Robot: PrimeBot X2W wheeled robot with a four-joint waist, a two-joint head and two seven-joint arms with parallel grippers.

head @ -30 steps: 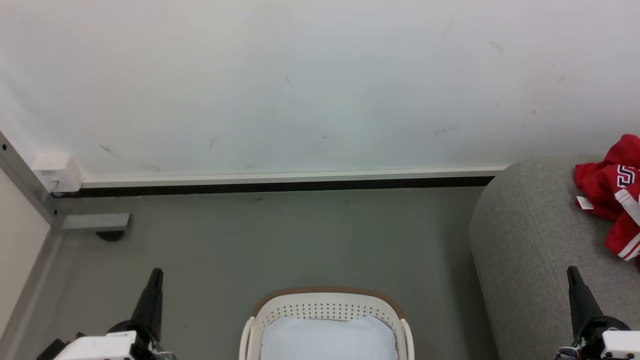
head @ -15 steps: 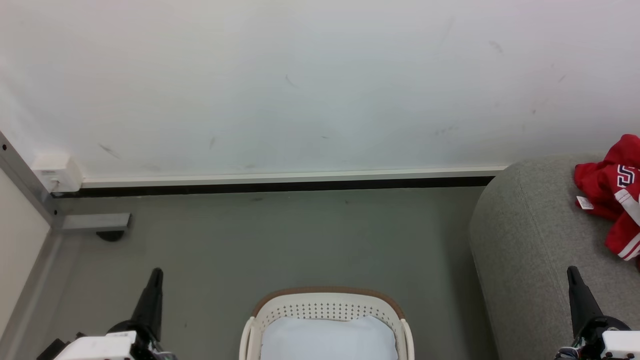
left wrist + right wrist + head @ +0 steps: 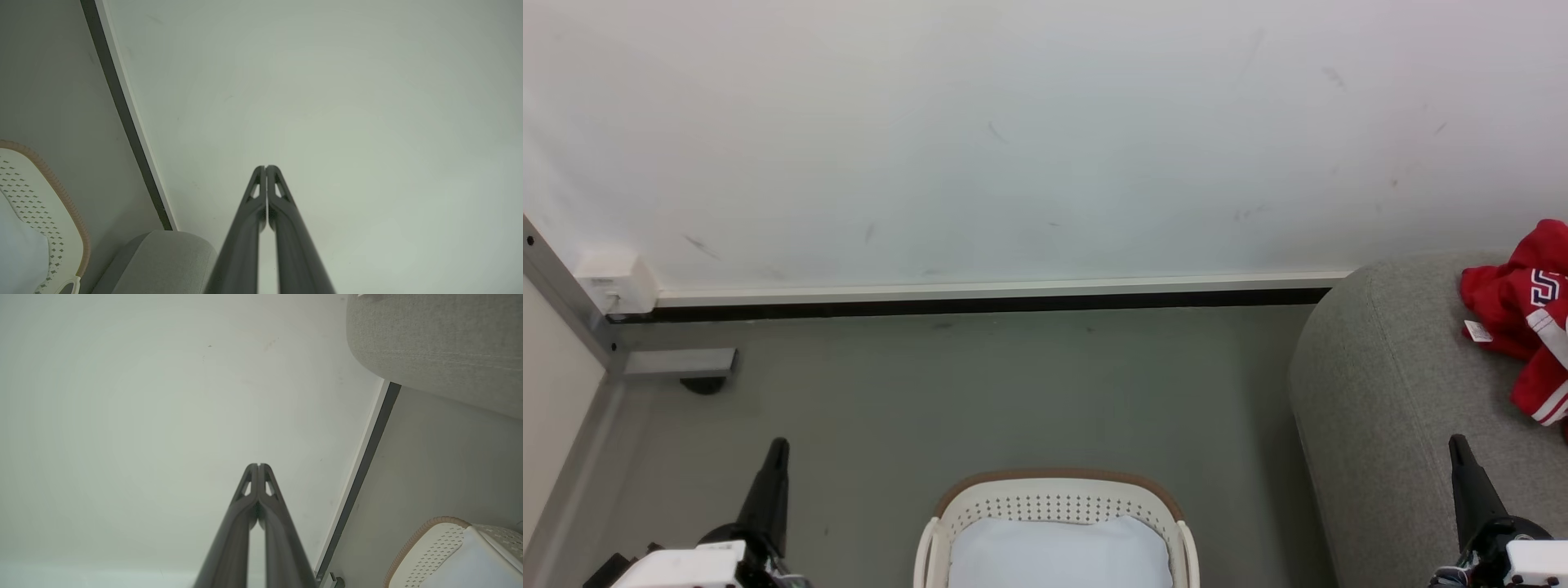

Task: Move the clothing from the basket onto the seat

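The red clothing [image 3: 1523,314] with white stripe trim lies crumpled on the light-grey seat [image 3: 1388,408] at the right edge of the head view. The cream basket [image 3: 1054,502] with a brown rim stands on the floor at bottom centre, holding a pale blue-white pad [image 3: 1058,555]. My left gripper [image 3: 778,445] is shut and empty, left of the basket. My right gripper [image 3: 1456,441] is shut and empty, over the seat's near part. In the wrist views, the left gripper [image 3: 265,167] and right gripper [image 3: 258,465] point at the white wall, fingers pressed together.
A white wall [image 3: 1013,139] with a dark skirting strip [image 3: 980,304] closes the far side. A grey metal frame post with a foot and caster [image 3: 682,363] stands at the left. Grey floor [image 3: 1013,392] stretches between basket and wall.
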